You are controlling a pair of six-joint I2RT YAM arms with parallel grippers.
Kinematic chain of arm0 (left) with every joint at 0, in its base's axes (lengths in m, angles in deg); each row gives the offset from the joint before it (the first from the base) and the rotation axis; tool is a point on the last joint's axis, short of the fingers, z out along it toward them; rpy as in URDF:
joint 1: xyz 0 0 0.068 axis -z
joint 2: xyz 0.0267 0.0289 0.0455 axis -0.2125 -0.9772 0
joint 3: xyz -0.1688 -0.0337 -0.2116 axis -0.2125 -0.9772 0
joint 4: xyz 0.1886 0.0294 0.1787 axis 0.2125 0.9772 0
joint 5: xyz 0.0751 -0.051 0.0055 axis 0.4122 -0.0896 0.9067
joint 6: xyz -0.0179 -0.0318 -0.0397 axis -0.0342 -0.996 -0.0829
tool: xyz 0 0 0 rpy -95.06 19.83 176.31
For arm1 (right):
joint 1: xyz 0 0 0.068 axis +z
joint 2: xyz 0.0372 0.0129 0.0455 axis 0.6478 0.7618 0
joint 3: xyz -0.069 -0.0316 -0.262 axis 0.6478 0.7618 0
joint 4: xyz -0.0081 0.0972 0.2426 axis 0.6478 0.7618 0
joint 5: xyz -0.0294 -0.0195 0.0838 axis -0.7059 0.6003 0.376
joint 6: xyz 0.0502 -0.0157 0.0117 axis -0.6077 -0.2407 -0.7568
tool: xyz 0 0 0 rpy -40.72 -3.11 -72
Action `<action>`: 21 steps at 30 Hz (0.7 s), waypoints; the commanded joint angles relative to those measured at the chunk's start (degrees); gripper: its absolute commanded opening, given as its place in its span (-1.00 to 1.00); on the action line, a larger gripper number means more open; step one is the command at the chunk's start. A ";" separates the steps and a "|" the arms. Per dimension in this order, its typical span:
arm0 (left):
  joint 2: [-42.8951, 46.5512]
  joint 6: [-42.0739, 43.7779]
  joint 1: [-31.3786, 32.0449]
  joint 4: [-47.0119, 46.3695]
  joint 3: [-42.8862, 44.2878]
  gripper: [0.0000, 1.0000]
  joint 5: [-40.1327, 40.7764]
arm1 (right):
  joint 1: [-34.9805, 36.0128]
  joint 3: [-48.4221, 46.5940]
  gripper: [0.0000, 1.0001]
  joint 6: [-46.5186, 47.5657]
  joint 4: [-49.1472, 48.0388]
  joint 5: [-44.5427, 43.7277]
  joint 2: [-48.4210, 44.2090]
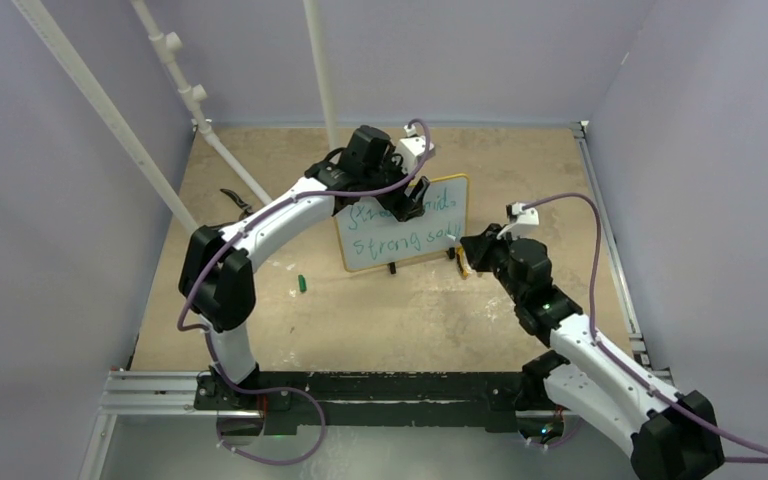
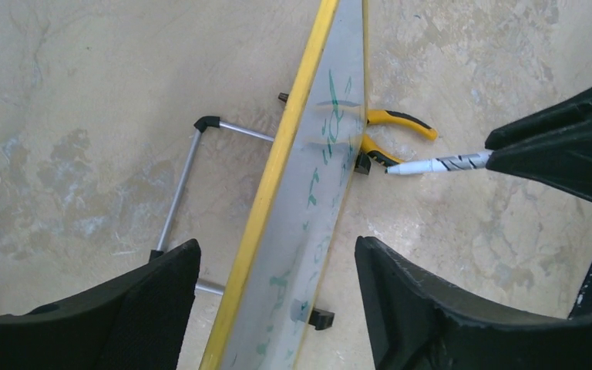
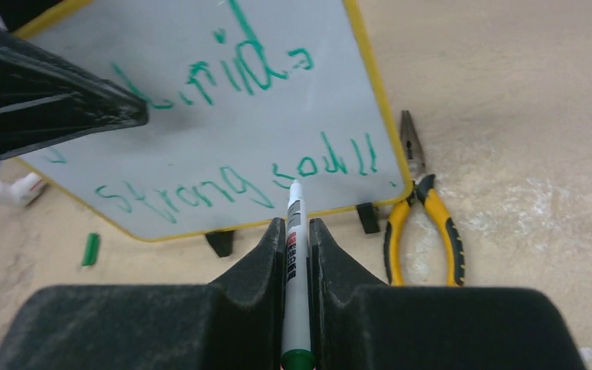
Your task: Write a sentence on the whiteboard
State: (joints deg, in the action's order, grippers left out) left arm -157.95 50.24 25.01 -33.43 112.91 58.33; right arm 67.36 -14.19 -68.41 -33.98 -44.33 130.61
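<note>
The whiteboard stands leaning on its black feet in mid-table, yellow-framed, with the sentence in two lines of green handwriting. The right wrist view shows the lower line and the board face. My left gripper is open astride the board's top edge; both fingers stand clear of it. My right gripper is shut on a white marker, its tip just off the lower line's end. From the left wrist, the marker shows a small gap to the board.
Yellow-handled pliers lie on the table by the board's right foot, under the marker. A green cap lies left of the board. The board's metal stand sticks out behind it. White pipes rise at the back left.
</note>
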 commanded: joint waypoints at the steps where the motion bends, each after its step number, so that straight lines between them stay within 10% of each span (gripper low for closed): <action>1: 5.96 -3.28 0.09 0.20 1.00 0.54 2.61 | 0.05 -3.62 -1.00 1.61 4.14 7.27 -4.03; 9: 16.89 -8.54 -0.58 -3.53 -2.45 0.64 11.56 | 0.08 -0.70 -1.00 1.47 0.94 16.45 -12.11; 21: 46.01 -25.99 -4.93 3.11 -33.30 0.64 33.56 | 0.06 4.14 -1.00 0.61 -4.59 24.89 -22.45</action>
State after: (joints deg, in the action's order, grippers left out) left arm -118.21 33.85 22.01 -35.05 88.78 80.23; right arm 67.36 -11.43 -67.82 -34.27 -23.28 111.36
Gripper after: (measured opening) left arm 0.816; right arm 0.139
